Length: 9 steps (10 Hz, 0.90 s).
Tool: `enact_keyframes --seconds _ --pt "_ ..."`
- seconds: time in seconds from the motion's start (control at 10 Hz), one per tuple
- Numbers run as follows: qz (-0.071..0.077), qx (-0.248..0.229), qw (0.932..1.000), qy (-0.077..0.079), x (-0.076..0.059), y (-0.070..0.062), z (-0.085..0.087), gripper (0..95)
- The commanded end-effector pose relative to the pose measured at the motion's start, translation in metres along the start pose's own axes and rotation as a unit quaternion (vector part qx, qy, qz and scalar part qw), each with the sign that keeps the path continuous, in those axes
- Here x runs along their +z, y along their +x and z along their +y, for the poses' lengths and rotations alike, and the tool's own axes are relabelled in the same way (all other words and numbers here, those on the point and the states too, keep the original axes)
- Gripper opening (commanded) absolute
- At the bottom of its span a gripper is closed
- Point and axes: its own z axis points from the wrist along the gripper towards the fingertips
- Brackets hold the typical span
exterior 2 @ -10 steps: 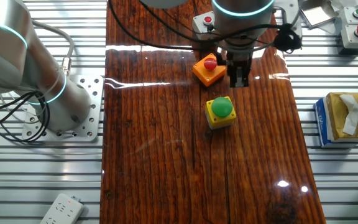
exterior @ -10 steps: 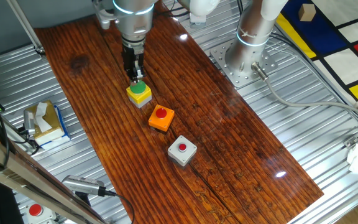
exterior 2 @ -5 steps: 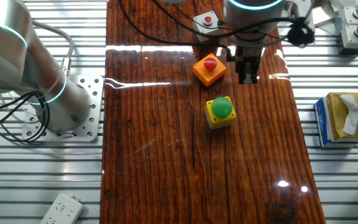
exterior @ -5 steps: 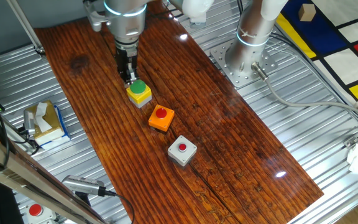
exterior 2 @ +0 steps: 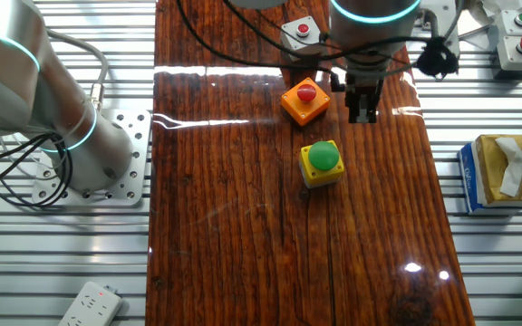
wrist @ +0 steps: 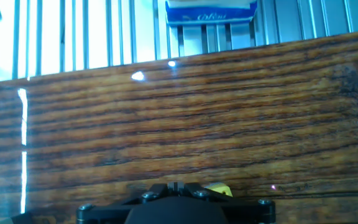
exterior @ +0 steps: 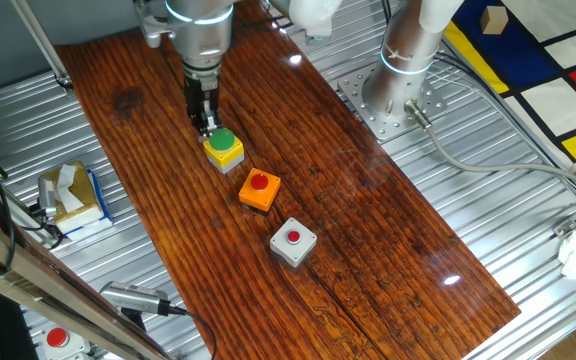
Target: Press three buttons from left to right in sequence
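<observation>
The three buttons lie in a diagonal row on the wooden table (exterior: 368,230). They are a yellow box with a green cap (exterior: 224,148) (exterior 2: 321,162), an orange box with a red cap (exterior: 259,189) (exterior 2: 304,100), and a grey box with a red cap (exterior: 293,242) (exterior 2: 299,32). My gripper (exterior: 206,124) (exterior 2: 362,116) points down beside the yellow button, off its cap, towards the tissue-box side. In the hand view the fingertips (wrist: 174,186) touch each other with nothing between them. A yellow corner (wrist: 219,188) shows just beside them.
A tissue box (exterior: 68,197) (exterior 2: 504,172) (wrist: 210,11) sits on the metal bench beside the table. A second robot arm's base (exterior: 398,90) (exterior 2: 71,136) stands on the other side. Another button box (exterior 2: 517,38) and a power strip (exterior 2: 89,306) lie off the table.
The gripper has shifted sideways from over the green cap to beside the yellow button, towards the tissue box. It has hardly moved in the last half second. The buttons have not moved.
</observation>
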Motion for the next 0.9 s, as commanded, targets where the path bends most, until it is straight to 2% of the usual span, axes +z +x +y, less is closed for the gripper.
enact_keyframes --seconds 0.1,0.3,0.5,0.6,0.9 --pt "-0.010 0.002 0.9999 -0.014 0.002 0.000 0.000 95.0" --pt "-0.011 -0.007 0.9998 -0.012 0.003 -0.001 -0.001 95.0" --pt "-0.018 -0.040 0.9990 -0.009 0.007 -0.004 -0.010 95.0" --pt "-0.021 -0.060 0.9979 -0.009 0.010 -0.007 -0.019 76.0" --pt "-0.014 -0.089 0.9958 -0.012 0.010 -0.010 -0.047 76.0"
